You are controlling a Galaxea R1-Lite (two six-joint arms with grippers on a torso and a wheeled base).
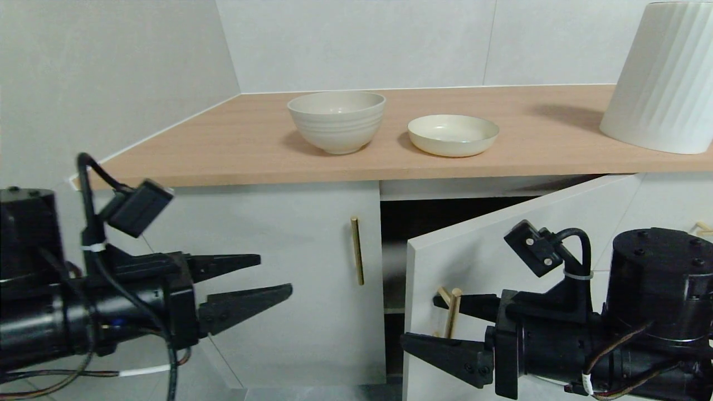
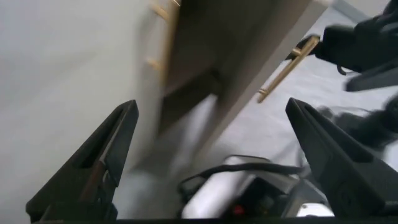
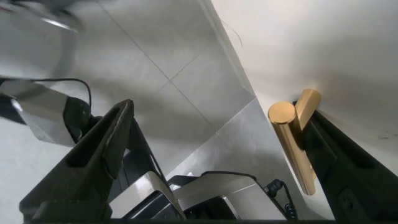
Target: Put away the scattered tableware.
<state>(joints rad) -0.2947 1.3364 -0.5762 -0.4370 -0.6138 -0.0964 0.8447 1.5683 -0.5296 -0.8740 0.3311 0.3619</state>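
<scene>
**Two Cream Dishes on the Counter, Both Grippers Low by the Cabinet**

A ribbed cream ceramic bowl (image 1: 337, 120) and a shallow cream ceramic dish (image 1: 453, 135) sat side by side, near each other but apart, on the wooden countertop (image 1: 223, 150). That made two pieces of tableware, one of each kind. A tall white fluted shade (image 1: 663, 78) stood well apart from them at the counter's right end.

Both pieces looked glazed and rigid, so they were probably slick to the touch and liable to chip or break if knocked or dropped. The bowl seemed the heavier. Its upright rim offered the best hold, with one finger inside the wall and one outside. The dish looked lighter, but its low, flared lip gave less to pinch, so a grip there would likely need care against slipping.

Below the counter were two cabinet doors. The closed white cabinet door (image 1: 278, 267) was on the left, and the open white cabinet door (image 1: 501, 223) on the right was swung outward. Each carried one brass bar handle (image 1: 357, 250).

The left gripper (image 1: 276, 274) hung released and empty before the closed door. The right gripper (image 1: 419, 320) was spread wide with the open door's brass handle (image 3: 295, 146) between its jaws, beside one finger and not clamped.
</scene>
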